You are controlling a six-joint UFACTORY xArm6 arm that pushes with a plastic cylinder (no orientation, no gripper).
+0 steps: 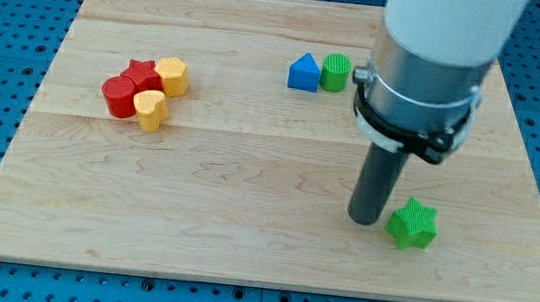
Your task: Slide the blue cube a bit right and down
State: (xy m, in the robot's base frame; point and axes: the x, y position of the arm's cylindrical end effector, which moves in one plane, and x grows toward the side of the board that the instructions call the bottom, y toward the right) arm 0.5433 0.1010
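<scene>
Nearest the view's bottom, my tip [364, 219] is set down just left of the green star [412, 224]; no claw is fitted, so none can be reported apart or together. Farther up, the only blue block [304, 72], seemingly prism-like, is found touching the green cylinder [336, 72], red and yellow blocks [146, 88] clustered at left. The approach step is judged in hand: the tip must be carried to the blue block's upper-left side.

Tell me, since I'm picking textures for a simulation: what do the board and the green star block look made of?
The pale wooden board looks like smooth, light-finished wood: long grain lines and plank seams show. The green star-shaped block looks like matte plastic, possibly 3D-printed, judging by fine ridges on its sides. My tip sits just to its left in the view.
</scene>
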